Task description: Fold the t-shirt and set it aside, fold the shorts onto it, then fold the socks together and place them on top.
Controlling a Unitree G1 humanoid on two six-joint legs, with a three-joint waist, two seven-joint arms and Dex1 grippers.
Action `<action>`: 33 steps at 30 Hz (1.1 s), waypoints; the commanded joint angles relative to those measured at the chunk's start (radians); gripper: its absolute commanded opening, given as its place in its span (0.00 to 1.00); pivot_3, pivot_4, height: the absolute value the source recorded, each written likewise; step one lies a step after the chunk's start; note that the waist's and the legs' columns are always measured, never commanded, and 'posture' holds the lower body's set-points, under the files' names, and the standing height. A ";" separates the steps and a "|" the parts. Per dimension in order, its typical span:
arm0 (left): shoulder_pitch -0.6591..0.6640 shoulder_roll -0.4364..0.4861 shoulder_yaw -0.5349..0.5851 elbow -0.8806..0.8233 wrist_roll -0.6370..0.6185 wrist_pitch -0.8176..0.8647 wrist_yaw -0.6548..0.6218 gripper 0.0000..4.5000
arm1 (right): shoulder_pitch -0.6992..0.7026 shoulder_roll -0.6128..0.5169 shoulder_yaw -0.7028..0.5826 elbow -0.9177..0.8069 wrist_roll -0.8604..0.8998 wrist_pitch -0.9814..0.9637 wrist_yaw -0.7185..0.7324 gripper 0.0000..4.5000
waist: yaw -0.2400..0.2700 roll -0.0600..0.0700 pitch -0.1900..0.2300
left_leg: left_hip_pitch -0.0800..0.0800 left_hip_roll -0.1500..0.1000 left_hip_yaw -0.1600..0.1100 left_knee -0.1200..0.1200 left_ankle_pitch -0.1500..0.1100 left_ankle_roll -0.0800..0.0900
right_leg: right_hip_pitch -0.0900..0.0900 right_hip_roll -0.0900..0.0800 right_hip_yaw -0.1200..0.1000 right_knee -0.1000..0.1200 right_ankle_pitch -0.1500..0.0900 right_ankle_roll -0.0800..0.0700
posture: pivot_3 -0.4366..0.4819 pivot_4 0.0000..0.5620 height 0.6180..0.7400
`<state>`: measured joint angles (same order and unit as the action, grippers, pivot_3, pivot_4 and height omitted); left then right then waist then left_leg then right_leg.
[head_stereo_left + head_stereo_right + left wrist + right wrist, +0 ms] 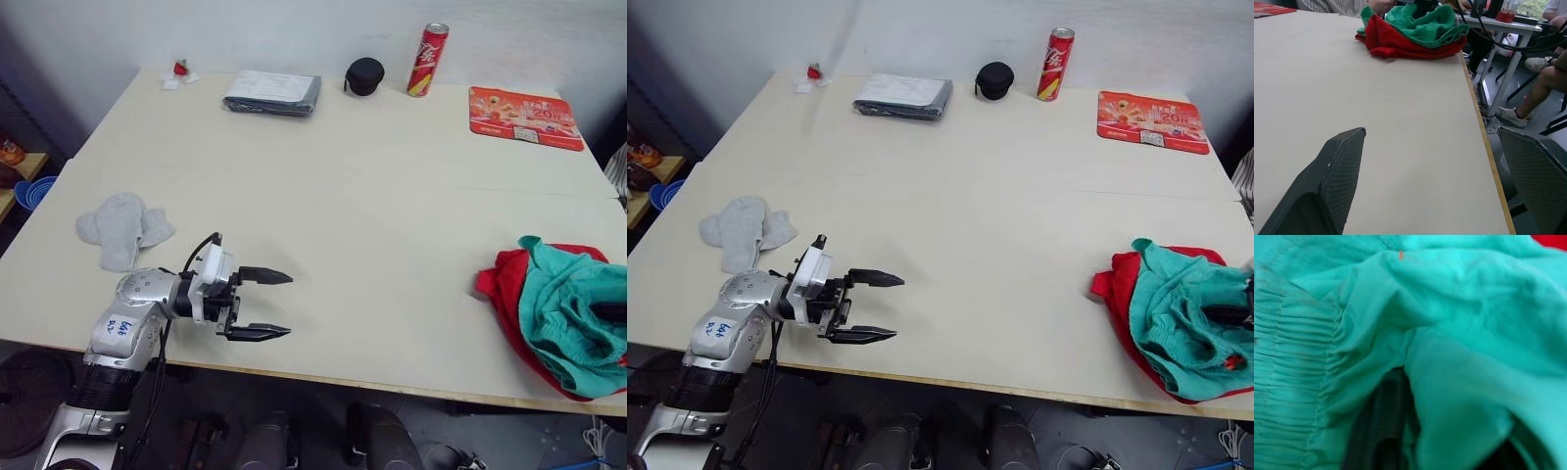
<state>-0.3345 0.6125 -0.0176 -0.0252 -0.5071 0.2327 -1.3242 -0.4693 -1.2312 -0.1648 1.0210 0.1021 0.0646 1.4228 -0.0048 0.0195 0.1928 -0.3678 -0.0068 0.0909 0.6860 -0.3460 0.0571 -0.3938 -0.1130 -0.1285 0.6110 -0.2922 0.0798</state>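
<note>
Left pincer (266, 305), released and empty above the bare surface (372, 225), with grey socks (121, 228) just behind and teal shorts (568, 313) heaped on the red t-shirt (509, 294) well ahead; right pincer buried in shorts, at least partly open, though whether it grips them or is moving cannot be told.

left claw (277, 305) spread, near edge | socks (121, 229) left | shorts (568, 313) atop t-shirt (509, 294) right

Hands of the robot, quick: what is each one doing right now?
Left hand: open, holding nothing, over the table.
Right hand: buried in the shorts; it is at least partly open, but whether it is moving or grips them cannot be told.
</note>
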 commanded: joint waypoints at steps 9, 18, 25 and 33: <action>0.030 0.059 0.099 0.096 0.014 -0.045 0.020 1.00 | 0.381 -0.244 -0.330 -0.071 0.095 -0.320 0.059 1.00 | 0.000 0.000 0.000 | 0.000 0.000 0.000 -0.001 0.000 0.000 | 0.000 0.000 -0.001 -0.001 0.000 0.000 | 0.48 0.27 1.00; 0.112 0.112 0.280 0.223 0.038 -0.153 0.124 1.00 | 0.621 0.115 -0.571 -0.947 0.369 -0.152 -0.041 1.00 | -0.021 -0.005 0.002 | 0.008 0.002 0.001 -0.006 -0.004 -0.007 | 0.002 0.000 0.003 0.002 0.000 -0.001 | 0.48 0.27 1.00; 0.365 0.115 0.515 0.206 0.020 -0.203 0.257 1.00 | 0.611 0.509 -0.138 -1.476 0.348 -0.067 -0.384 1.00 | -0.017 -0.005 0.001 | 0.007 0.001 0.001 -0.007 -0.005 -0.007 | 0.000 0.000 0.004 0.002 -0.002 -0.003 | 0.48 0.27 1.00; 0.638 0.027 0.771 0.188 -0.001 -0.216 0.456 1.00 | 0.638 0.696 0.135 -1.443 0.144 -0.241 -0.482 1.00 | 0.002 -0.010 -0.001 | 0.007 0.001 0.003 -0.005 -0.007 -0.003 | 0.001 0.000 0.006 0.000 -0.002 -0.003 | 0.48 0.27 1.00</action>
<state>0.2879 0.6388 0.6981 0.1953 -0.4895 0.0314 -0.9079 0.1716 -0.5367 -0.0248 -0.4185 0.2511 -0.1416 0.9661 -0.0032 0.0096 0.1914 -0.3603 -0.0057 0.0936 0.6810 -0.3555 0.0507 -0.3931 -0.1135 -0.1221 0.6112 -0.2938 0.0770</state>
